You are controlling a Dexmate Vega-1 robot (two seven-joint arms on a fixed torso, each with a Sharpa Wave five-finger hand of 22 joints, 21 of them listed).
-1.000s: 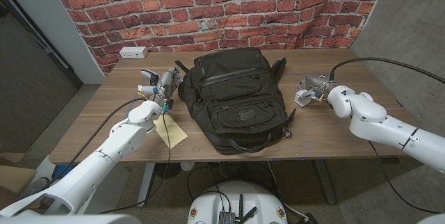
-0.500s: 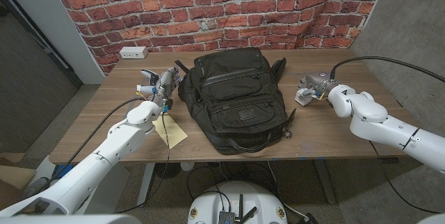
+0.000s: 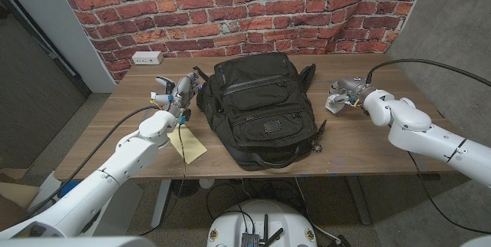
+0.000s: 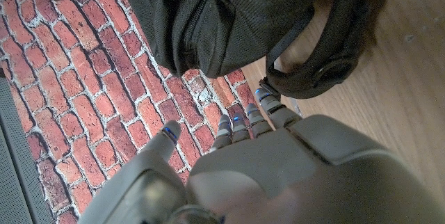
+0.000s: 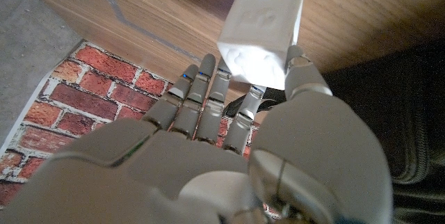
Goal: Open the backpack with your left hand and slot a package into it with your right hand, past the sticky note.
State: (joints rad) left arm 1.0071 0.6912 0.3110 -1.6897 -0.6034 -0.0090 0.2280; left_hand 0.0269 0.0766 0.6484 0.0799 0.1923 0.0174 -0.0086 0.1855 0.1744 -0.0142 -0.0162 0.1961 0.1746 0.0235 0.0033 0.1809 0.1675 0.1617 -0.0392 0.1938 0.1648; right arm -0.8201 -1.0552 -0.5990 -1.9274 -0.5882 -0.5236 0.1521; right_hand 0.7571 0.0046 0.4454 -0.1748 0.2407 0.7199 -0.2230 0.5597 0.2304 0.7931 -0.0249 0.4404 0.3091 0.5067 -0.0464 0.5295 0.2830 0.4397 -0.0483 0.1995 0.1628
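Observation:
A black backpack [image 3: 261, 113] lies flat in the middle of the table, zipped. My left hand [image 3: 178, 92] hovers at its far left corner with fingers apart, holding nothing. In the left wrist view its fingertips [image 4: 268, 106] reach toward the backpack [image 4: 229, 22] and a black strap loop [image 4: 316, 67]. A yellowish sticky note [image 3: 189, 146] lies on the table left of the bag, near my left forearm. My right hand [image 3: 349, 92] is right of the bag and holds a small white package [image 3: 334, 104]. The right wrist view shows fingers on both sides of the package [image 5: 263, 36].
A white power outlet box [image 3: 146, 57] sits at the table's far left corner, against the brick wall. Bare wood shows right of the bag [image 3: 368, 143] and along the near edge. A cable runs from my right arm off to the right.
My right hand has shifted slightly farther from me with the white package. My left hand has barely moved, edging toward the backpack's corner.

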